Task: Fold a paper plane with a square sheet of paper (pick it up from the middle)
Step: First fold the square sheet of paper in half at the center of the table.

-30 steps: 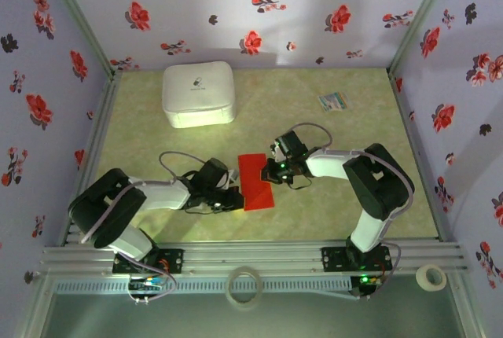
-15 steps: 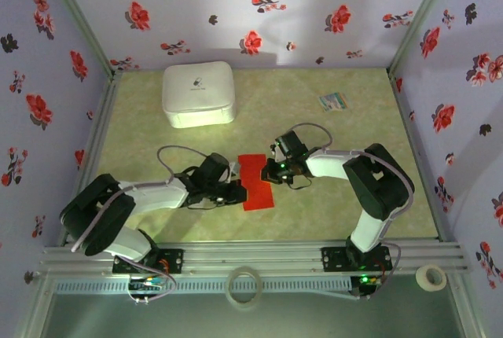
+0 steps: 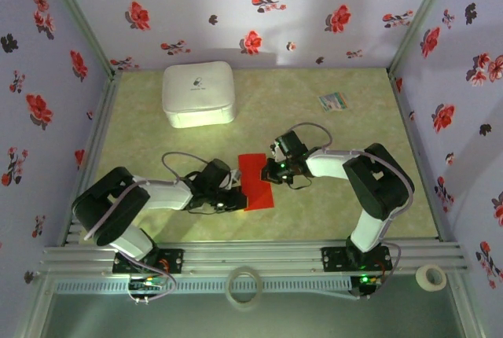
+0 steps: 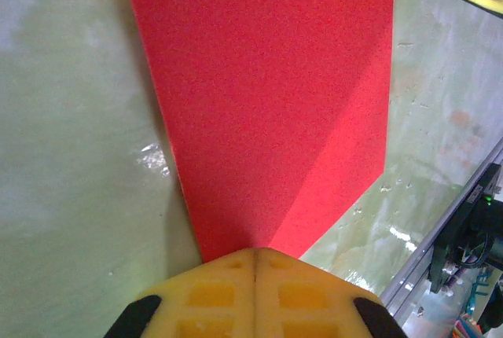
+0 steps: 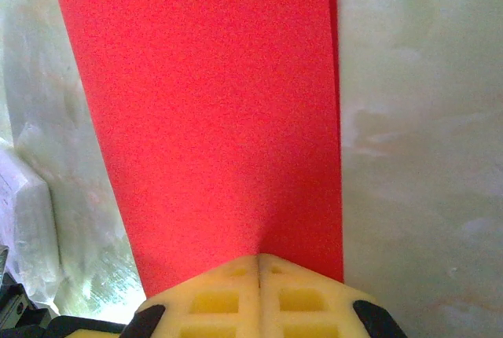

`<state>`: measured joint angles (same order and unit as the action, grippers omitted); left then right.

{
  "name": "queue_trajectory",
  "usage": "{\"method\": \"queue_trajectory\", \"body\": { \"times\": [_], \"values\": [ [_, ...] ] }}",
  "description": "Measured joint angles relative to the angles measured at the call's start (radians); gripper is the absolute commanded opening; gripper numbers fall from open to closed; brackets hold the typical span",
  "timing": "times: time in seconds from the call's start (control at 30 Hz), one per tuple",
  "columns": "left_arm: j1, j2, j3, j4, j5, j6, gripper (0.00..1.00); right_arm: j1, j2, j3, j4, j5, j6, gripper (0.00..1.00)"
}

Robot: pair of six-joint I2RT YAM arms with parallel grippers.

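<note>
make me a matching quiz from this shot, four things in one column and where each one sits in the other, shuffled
Things:
1. red sheet of paper
2. white box
3. multicoloured card
4. smaller tape roll

Places:
A. far right part of the table
B. right end of the near frame
C. mid-table, pinched by the left tool and the right tool
D. far left part of the table

Pairs: 1-C, 2-D, 3-A, 4-B
</note>
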<state>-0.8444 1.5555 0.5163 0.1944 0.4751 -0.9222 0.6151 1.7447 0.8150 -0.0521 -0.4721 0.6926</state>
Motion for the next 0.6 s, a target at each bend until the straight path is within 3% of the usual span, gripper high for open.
{"method": "queue_trajectory", "body": {
  "times": [0.23, 0.5, 0.6],
  "values": [
    [-0.002, -0.043, -0.024, -0.039, -0.003, 0.014, 0.03, 0.0, 0.0, 0.0, 0.0, 0.0, 0.0, 0.0],
    [-0.047, -0.163, 0.036, -0.29, -0.1, 0.093, 0.03, 0.0, 0.0, 0.001, -0.001, 0.0, -0.001, 0.0],
    [-0.022, -0.214, 0.107, -0.341, -0.135, 0.112, 0.03, 0.0, 0.0, 0.003, -0.004, 0.0, -0.001, 0.0]
  ]
}}
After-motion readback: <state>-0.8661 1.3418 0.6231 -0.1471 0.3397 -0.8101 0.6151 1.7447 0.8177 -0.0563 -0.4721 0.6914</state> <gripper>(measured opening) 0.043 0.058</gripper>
